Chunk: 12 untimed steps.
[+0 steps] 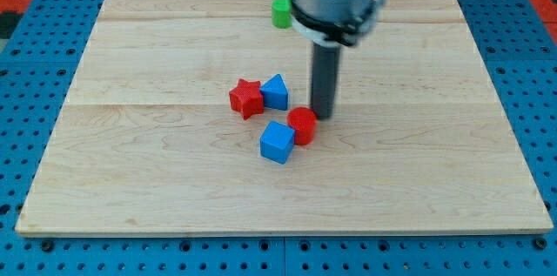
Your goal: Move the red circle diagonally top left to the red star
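The red circle [303,125] lies near the board's middle, touching a blue cube [277,142] on its lower left. The red star [246,97] lies up and to the left of the circle, touching a blue block [275,91] on its right. My tip [323,116] stands just right of the red circle's upper edge, at or very near its side. The dark rod rises from it to the grey arm at the view's top.
A green block [280,11] stands near the board's top edge, partly beside the arm. The wooden board [130,180] lies on a blue pegboard surface.
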### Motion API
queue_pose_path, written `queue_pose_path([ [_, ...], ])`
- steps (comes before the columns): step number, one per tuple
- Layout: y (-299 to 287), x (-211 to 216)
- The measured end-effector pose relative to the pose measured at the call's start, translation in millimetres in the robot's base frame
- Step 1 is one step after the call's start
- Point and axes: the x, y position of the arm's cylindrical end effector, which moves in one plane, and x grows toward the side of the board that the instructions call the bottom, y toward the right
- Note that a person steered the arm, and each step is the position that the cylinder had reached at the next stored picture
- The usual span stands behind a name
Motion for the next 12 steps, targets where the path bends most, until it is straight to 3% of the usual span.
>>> queue_pose_path([
  [2,5.7,30.7],
  [4,-79.7,-23.1],
  [5,-144.5,-21.3],
  [7,-162.9,23.1],
  [8,-210.6,41.5],
  [10,-218.0,-41.5],
  [12,-170.4,-72.6],
])
